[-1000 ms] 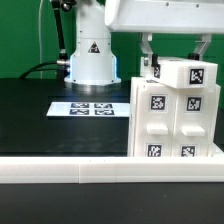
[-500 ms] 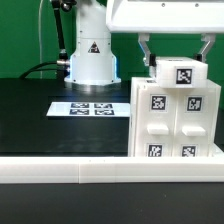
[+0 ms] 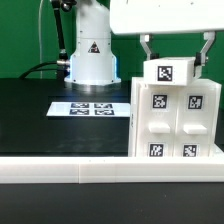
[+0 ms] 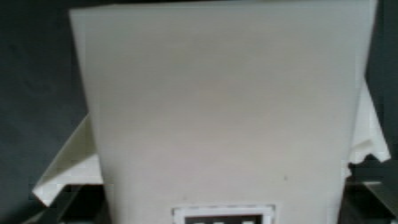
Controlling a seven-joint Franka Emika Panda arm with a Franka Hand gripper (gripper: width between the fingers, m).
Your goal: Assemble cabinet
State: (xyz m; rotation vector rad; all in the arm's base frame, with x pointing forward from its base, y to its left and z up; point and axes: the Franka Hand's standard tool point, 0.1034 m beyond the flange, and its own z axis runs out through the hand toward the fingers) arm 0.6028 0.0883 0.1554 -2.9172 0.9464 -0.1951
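The cabinet point(image 3: 176, 122), a large white box with a four-panel tagged face, stands upright at the exterior view's right, against the front rail. A smaller white tagged block point(image 3: 172, 73) sits on top of it with its tag facing the camera. My gripper point(image 3: 176, 62) comes down from above, with one finger on each side of this block and shut on it. In the wrist view the white block point(image 4: 214, 110) fills most of the frame, with a tag point(image 4: 222, 213) at its edge. My fingers show at the bottom corners there.
The marker board point(image 3: 88, 108) lies flat on the black table to the left of the cabinet. The arm's white base point(image 3: 92, 60) stands behind it with cables. A white rail point(image 3: 90, 170) runs along the front edge.
The block on top of the cabinet has turned in my grip: a corner pointed at the camera before, and now its tagged face is square to it. The cabinet has turned slightly.
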